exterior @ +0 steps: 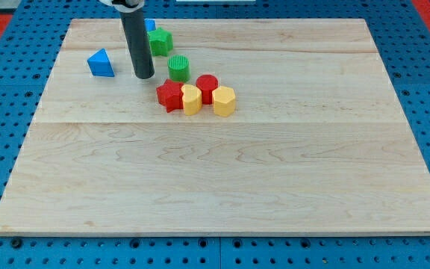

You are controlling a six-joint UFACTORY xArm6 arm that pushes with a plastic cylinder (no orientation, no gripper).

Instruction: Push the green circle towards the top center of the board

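Note:
The green circle (178, 67) is a short green cylinder in the upper left part of the wooden board (222, 172). My tip (143, 76) is the lower end of a dark rod, just to the left of the green circle with a small gap between them. A green star-like block (160, 42) lies above the circle, near the rod. A blue block (149, 25) is partly hidden behind the rod at the top.
A blue triangle (101, 63) lies to the left of my tip. Below the green circle is a tight cluster: a red star (169, 96), a yellow block (191, 99), a red cylinder (207, 87) and a yellow hexagon (224, 101). The board sits on a blue pegboard.

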